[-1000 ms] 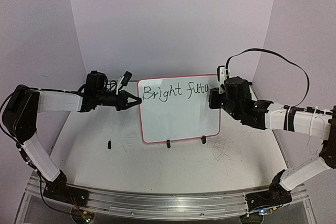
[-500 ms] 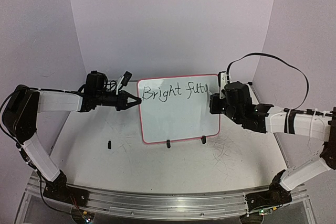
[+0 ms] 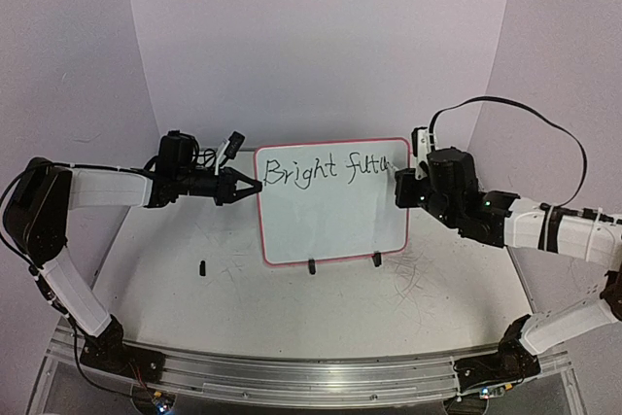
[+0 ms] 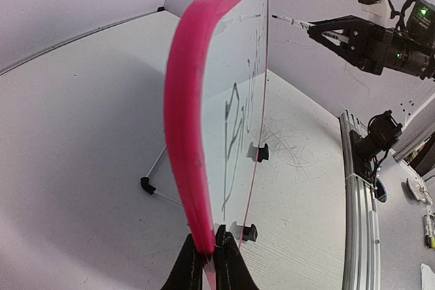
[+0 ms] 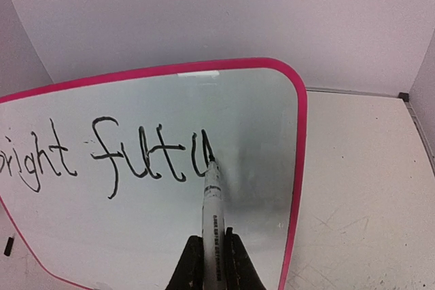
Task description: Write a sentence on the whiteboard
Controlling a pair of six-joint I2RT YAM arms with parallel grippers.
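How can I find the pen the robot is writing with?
Look for the pink-framed whiteboard standing mid-table. At its upper right, the right gripper pinches a thin white marker, black tip at the last letter written. It is the only slim stick there; the left gripper holds just the board's edge.

Board (image 3: 330, 225) stands upright on table (image 3: 292, 323), toward the back, resting on two feet (image 3: 312, 265) at its lower edge. A wire leg (image 4: 155, 171) reaches the table behind it.

Writing (image 3: 326, 169) runs along the board's top, starting at the left.

Left gripper (image 3: 256, 185) is at the board's left edge, upper half, clamped onto it.

Right gripper (image 3: 400, 189) is before the board's upper right corner, closed on a marker (image 5: 212, 202). The marker's tip touches the board at the writing's right end.

A small marker cap lies on the table, left of and before the board, apart from it.
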